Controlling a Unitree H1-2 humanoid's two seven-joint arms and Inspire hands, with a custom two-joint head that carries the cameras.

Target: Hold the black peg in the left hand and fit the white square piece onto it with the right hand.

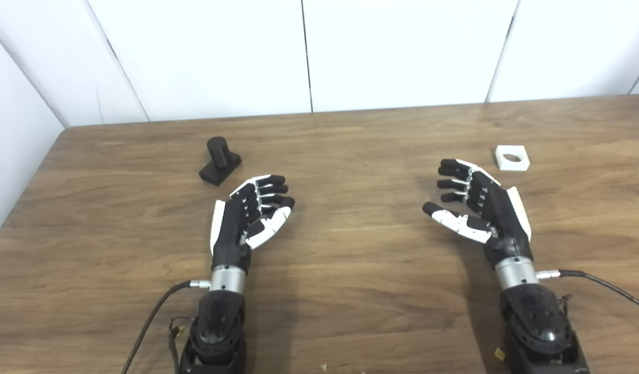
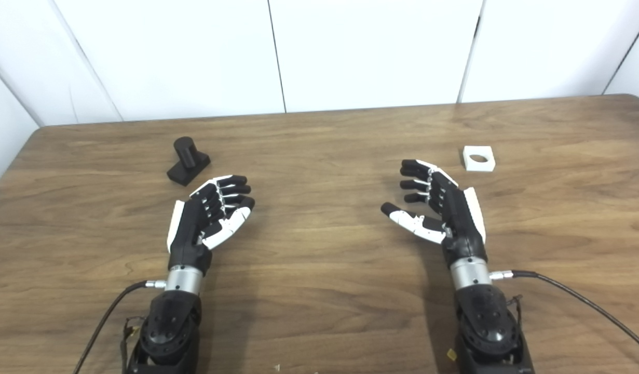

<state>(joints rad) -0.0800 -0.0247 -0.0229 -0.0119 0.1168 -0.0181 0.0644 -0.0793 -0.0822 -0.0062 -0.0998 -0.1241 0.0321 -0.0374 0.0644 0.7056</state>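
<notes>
- the table [image 1: 350, 291] is brown wood grain, with white wall panels [image 1: 402, 52] behind its far edge.
- far left on the table stands the peg [image 1: 220, 160]: a black round post upright on a flat black base, resting on the wood with nothing touching it.
- the left hand [image 1: 249, 215] sits just near-right of the peg, close to it but apart. its palm faces inward toward the middle of the table, the fingers [image 1: 270, 188] are spread loosely and gently curled, and it grasps nothing.
- a black cable [image 1: 153, 317] runs from the left wrist down to the bottom edge.
- the middle of the table, between the 2 hands, is bare wood.
- the right hand [image 1: 480, 205] mirrors the left: palm turned inward, thumb [image 1: 449, 218] stretched out toward the centre, fingers apart and only slightly bent, holding nothing.
- a second black cable [image 1: 604, 285] leaves the right wrist toward the right edge.
- farthest right lies the white piece [image 1: 512, 158], a flat square block with a round hole through it. it rests on the table just beyond and to the right of the right fingertips, not touching them, and well apart from the peg.
</notes>
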